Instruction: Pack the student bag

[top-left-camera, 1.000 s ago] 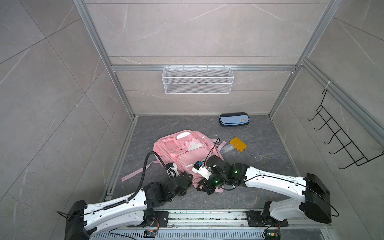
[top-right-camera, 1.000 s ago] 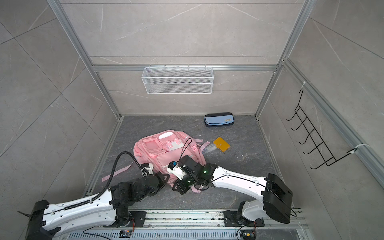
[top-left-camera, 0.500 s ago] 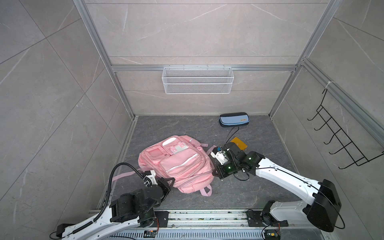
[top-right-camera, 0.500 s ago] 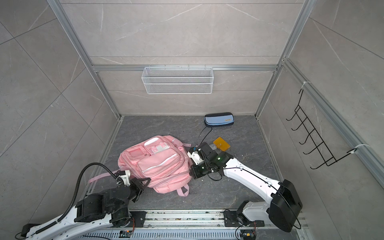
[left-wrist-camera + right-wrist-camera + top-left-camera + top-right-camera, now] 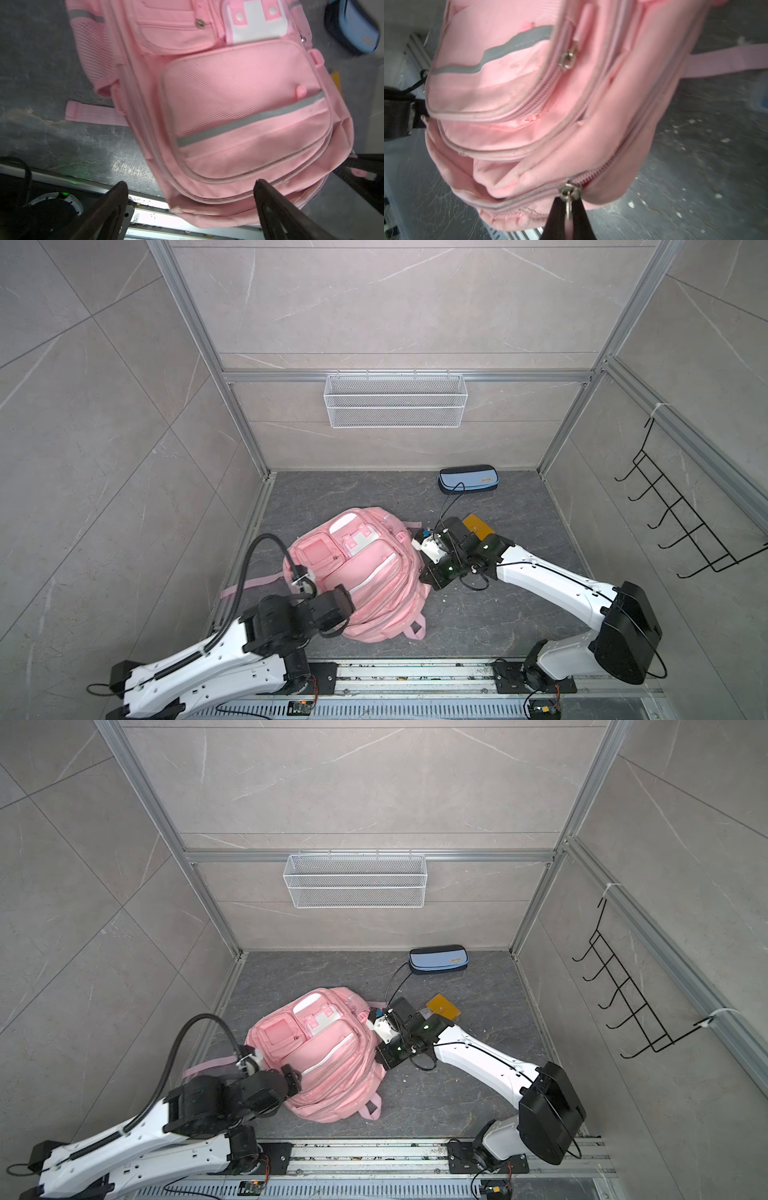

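Nearest, the rail (image 5: 415, 672) is seen just in front of the bag (image 5: 374, 572). The bag is laid flat on the floor (image 5: 519, 614), front pockets up, near end toward the rail and skewed to it.

The left gripper (image 5: 191, 184) is held over the bag's near end. Its fingers (image 5: 112, 205) are spread wide and nothing is gripped. Fabric is seen between and beyond them; contact cannot be told. In both top views the bag's near-left corner is covered by the left arm. A strap (image 5: 257, 583) is laid out on the floor left of the bag.

The right gripper (image 5: 568, 216) is pinched tight on the zip pull (image 5: 567, 193) at the bag's right side. Its tips are hidden under the right arm in both top views. The zip track can be made out running from the pull along the bag in the right wrist view.

A yellow card (image 5: 478, 526) is laid just right of the bag's far end, partly covered by the right arm. A cable (image 5: 446, 497) is looped between the bag and the case (image 5: 467, 480).

The case is set beyond the bag at the back wall, well apart. In the left wrist view it is blurred and cut off at the edge.

The basket (image 5: 395, 402) is hung on the back wall, above and beyond the bag. The hook rack (image 5: 681, 526) is fixed to the side wall, well right of the bag.
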Motion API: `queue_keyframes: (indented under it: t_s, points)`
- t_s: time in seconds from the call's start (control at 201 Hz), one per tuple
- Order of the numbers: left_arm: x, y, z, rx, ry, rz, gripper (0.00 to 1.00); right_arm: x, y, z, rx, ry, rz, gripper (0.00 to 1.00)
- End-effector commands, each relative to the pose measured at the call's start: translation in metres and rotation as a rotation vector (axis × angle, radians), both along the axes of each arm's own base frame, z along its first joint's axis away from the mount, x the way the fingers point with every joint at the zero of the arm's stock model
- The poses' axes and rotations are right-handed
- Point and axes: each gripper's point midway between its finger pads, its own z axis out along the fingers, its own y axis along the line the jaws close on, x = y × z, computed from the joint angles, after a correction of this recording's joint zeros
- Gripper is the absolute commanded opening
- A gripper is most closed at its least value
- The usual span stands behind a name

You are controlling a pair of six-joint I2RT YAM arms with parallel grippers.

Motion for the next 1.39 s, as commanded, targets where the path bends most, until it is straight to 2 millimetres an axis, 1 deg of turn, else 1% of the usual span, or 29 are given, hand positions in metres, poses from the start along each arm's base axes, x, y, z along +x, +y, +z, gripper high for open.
queue_keyframes:
  t_s: [0.0, 0.045, 0.095, 0.149, 0.244, 0.349, 0.408, 0.518, 0.538, 0.558, 0.628, 0.668, 0.707, 0.752, 0.812, 0.897, 0.956, 1.021, 1.096, 1.171, 1.275, 1.385]
  points:
    - [0.001, -0.057, 0.015, 0.07, 0.014, -0.309, 0.9, -0.005, 0.036, 0.037, 0.171, -0.064, 0.08, 0.0]
    - [0.004, -0.081, 0.019, 0.08, -0.023, -0.404, 0.88, -0.01, 0.04, 0.041, 0.215, -0.055, 0.081, 0.0]
    - [0.006, -0.104, 0.017, 0.077, -0.043, -0.494, 0.82, -0.016, 0.042, 0.044, 0.255, -0.047, 0.086, 0.0]
    - [0.007, -0.118, 0.013, 0.092, -0.056, -0.566, 0.81, -0.021, 0.044, 0.047, 0.278, -0.036, 0.099, 0.0]
    - [0.01, -0.125, 0.004, 0.146, -0.07, -0.631, 0.83, -0.028, 0.044, 0.052, 0.302, -0.029, 0.126, 0.0]
    - [0.016, -0.131, 0.001, 0.172, -0.122, -0.681, 0.85, -0.035, 0.044, 0.056, 0.335, -0.017, 0.148, 0.0]
    - [0.018, -0.137, -0.002, 0.177, -0.145, -0.717, 0.85, -0.039, 0.045, 0.058, 0.35, -0.004, 0.155, 0.0]
    - [0.018, -0.145, -0.017, 0.194, -0.141, -0.757, 0.83, -0.04, 0.042, 0.058, 0.355, -0.005, 0.141, 0.0]
    - [0.017, -0.147, -0.021, 0.193, -0.138, -0.764, 0.81, -0.04, 0.041, 0.057, 0.353, -0.007, 0.139, 0.0]
    - [0.016, -0.149, -0.024, 0.192, -0.135, -0.77, 0.77, -0.039, 0.04, 0.057, 0.347, -0.009, 0.134, 0.0]
    - [0.014, -0.152, -0.032, 0.183, -0.138, -0.779, 0.54, -0.037, 0.037, 0.053, 0.321, -0.009, 0.114, 0.0]
    - [0.013, -0.151, -0.035, 0.184, -0.14, -0.776, 0.44, -0.035, 0.036, 0.05, 0.302, -0.008, 0.106, 0.0]
    - [0.012, -0.149, -0.037, 0.188, -0.142, -0.772, 0.33, -0.032, 0.033, 0.047, 0.279, -0.009, 0.093, 0.0]
    - [0.012, -0.146, -0.039, 0.198, -0.145, -0.768, 0.24, -0.028, 0.031, 0.045, 0.266, -0.011, 0.08, 0.0]
    - [0.011, -0.139, -0.04, 0.214, -0.149, -0.757, 0.0, -0.021, 0.028, 0.047, 0.272, -0.013, 0.054, 0.0]
    - [0.011, -0.131, -0.04, 0.227, -0.156, -0.749, 0.0, -0.01, 0.022, 0.051, 0.289, -0.014, 0.022, 0.0]
    - [0.01, -0.129, -0.039, 0.223, -0.161, -0.761, 0.0, -0.001, 0.015, 0.05, 0.265, -0.029, -0.003, 0.0]
    - [0.006, -0.128, -0.037, 0.215, -0.161, -0.785, 0.0, 0.015, -0.001, 0.041, 0.182, -0.049, -0.057, 0.0]
    - [0.0, -0.125, -0.04, 0.214, -0.14, -0.818, 0.0, 0.035, -0.026, 0.032, 0.09, -0.065, -0.126, 0.0]
    - [-0.005, -0.123, -0.045, 0.217, -0.116, -0.85, 0.0, 0.05, -0.042, 0.031, 0.048, -0.088, -0.168, 0.0]
    - [-0.011, -0.123, -0.049, 0.22, -0.092, -0.893, 0.0, 0.068, -0.051, 0.026, -0.009, -0.107, -0.197, 0.0]
    - [-0.017, -0.121, -0.053, 0.223, -0.069, -0.923, 0.0, 0.096, -0.056, 0.017, -0.056, -0.122, -0.257, 0.0]
